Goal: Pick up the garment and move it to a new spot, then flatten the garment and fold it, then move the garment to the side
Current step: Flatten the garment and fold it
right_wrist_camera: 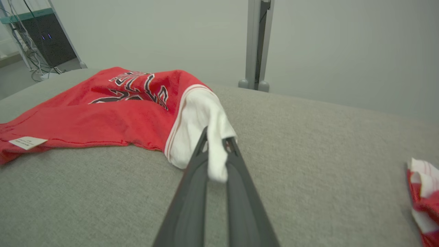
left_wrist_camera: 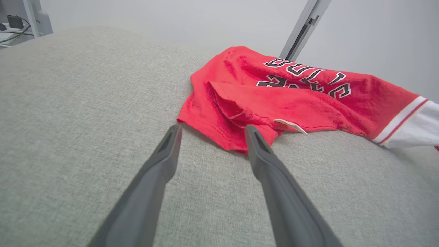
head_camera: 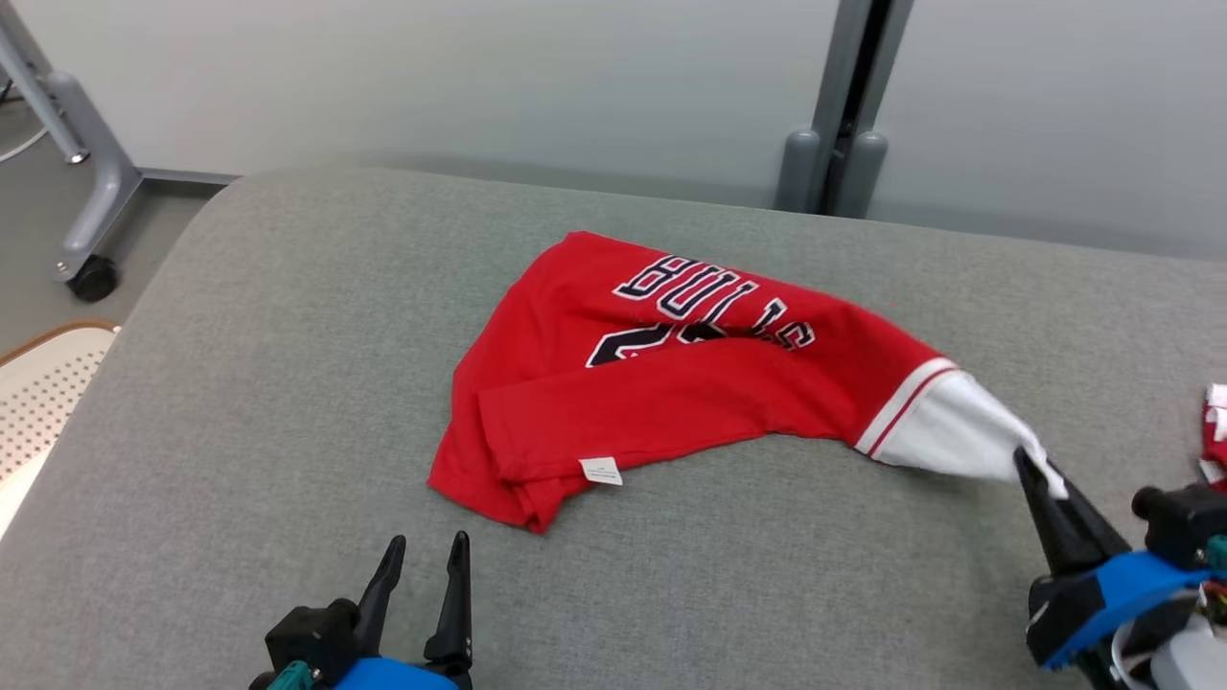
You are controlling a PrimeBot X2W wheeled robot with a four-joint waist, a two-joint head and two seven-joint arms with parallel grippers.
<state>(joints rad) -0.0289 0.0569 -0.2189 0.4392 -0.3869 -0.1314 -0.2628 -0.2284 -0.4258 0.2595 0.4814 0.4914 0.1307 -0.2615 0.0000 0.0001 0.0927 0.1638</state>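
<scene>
Right pincer (head_camera: 1035,470) holds the garment (head_camera: 671,383) by its white sleeve; left pincer (head_camera: 428,540) stands wide near the hem. Another red-white cloth (head_camera: 1215,431) lies rightward on the counter (head_camera: 240,431).

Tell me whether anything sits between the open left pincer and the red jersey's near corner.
Nothing visible does: bare grey cushion lies between the left pincer and the near corner of the jersey.

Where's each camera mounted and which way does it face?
Head view: up on the head, looking forward and down on the grey padded surface and red jersey; left gripper lower left, right gripper lower right.
Left wrist view: low, along its open fingers toward the jersey's hem.
Right wrist view: along its shut fingers pinching the white sleeve.
Shared: both wrist views show the grey post.
</scene>
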